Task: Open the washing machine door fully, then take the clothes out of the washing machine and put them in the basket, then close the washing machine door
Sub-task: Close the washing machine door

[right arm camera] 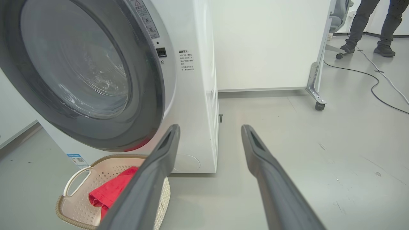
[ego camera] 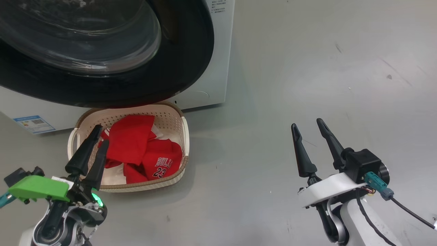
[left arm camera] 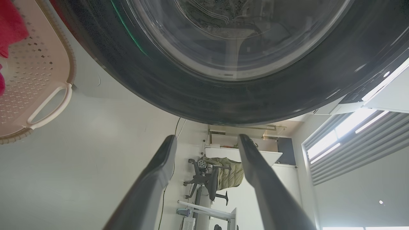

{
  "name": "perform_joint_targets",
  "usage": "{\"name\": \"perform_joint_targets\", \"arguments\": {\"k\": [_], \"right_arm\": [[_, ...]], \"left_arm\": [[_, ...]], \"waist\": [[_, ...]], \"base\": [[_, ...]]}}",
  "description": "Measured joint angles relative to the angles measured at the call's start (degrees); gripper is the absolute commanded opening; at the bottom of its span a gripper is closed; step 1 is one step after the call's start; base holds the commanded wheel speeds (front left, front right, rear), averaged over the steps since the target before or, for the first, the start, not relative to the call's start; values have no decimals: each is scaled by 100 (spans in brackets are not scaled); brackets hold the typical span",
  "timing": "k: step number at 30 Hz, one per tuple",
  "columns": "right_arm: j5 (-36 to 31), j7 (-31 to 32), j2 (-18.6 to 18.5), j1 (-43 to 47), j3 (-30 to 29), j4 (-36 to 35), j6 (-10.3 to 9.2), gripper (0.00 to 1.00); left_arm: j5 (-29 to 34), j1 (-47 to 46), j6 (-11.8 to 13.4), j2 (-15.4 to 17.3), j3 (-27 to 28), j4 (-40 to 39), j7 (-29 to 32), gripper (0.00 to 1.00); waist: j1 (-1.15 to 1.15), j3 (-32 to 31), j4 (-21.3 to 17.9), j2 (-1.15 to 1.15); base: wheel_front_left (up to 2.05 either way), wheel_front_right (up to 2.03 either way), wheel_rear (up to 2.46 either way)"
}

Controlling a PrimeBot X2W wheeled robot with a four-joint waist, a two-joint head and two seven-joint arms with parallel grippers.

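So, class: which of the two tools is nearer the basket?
The left tool, with the green bracket, beside the basket; the right tool stands well apart.

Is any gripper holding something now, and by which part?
Nothing is held. The left gripper and the right gripper are both open and empty; the clothes lie in the basket.

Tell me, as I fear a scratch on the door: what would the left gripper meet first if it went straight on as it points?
Likely nothing close: the left gripper aims just past the black rim of the washing machine door, toward a distant chair. The margin looks slim; depth is unclear.
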Motion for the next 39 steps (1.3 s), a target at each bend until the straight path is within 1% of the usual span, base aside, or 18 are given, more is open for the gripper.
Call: {"name": "perform_joint_targets", "arguments": {"k": [5, 6, 7, 8, 9, 10, 12, 16, 20, 23, 26, 29, 30, 32, 39], "right_arm": [[0, 0, -25, 117, -123, 10, -14, 100], [0, 0, -25, 142, -145, 9, -14, 100], [0, 0, -25, 142, -145, 9, -14, 100], [0, 0, -25, 194, -185, 9, -19, 100], [0, 0, -25, 194, -185, 9, -19, 100], [0, 0, -25, 213, -202, 5, -58, 100], [0, 0, -25, 266, -232, -2, -58, 100], [-1, 0, -33, 358, -271, -13, -58, 100], [-38, 0, -41, 417, -276, -26, -58, 100], [-62, 0, -54, 419, -281, -51, -58, 100], [-96, 0, -68, 422, -304, -92, -59, 100], [-121, 0, -89, 442, -332, -133, -71, 100], [-137, 0, -94, 467, -339, -148, -110, 100], [-154, 0, -113, 533, -349, -159, -110, 100], [-223, 0, -121, 786, -338, -158, -115, 100]], "left_arm": [[93, 320, 0, 3, 86, -311, -348, 100], [190, 371, 0, 3, 107, -366, -439, 100], [190, 371, 0, 3, 107, -366, -439, 100], [450, 483, 0, 3, 126, -530, -620, 100], [450, 483, 0, 3, 126, -530, -620, 100], [620, 528, 0, 4, 135, -615, -742, 100], [1010, 592, 1, 4, 167, -783, -1022, 100], [2451, 726, 0, 130, 59, -1098, -1627, 100], [3780, 808, 0, 590, -44, -1388, -2250, 100], [4509, 888, -4, 1004, -199, -1528, -2695, 100], [5212, 1046, -5, 1225, -301, -1570, -3052, 100], [5912, 1191, 4, 1296, -476, -1595, -3268, 100], [6100, 1226, 32, 1273, -515, -1604, -3310, 100], [6455, 1312, 136, 1271, -637, -1611, -3404, 100], [7361, 1851, 531, 1367, -1089, -1491, -3504, 100]], "waist": [[0, -221, 239, 0], [0, -263, 283, 0], [0, -263, 283, 0], [0, -347, 370, 0], [0, -347, 370, 0], [0, -386, 412, 0], [0, -461, 494, 0], [0, -596, 638, 0], [0, -702, 750, 0], [0, -773, 792, 0], [0, -835, 805, 0], [0, -891, 801, 0], [0, -909, 798, 0], [0, -943, 791, 0], [0, -1100, 749, 0]], "base": [[0, 0, 0], [0, 0, 0], [0, 0, 0], [0, 0, 0], [0, 0, 0], [0, 0, 0], [0, 0, 0], [0, 0, 0], [0, 0, 0], [0, 0, 0], [0, 0, 0], [0, 0, 0], [0, 0, 0], [0, 0, 0], [0, 0, 0]]}}
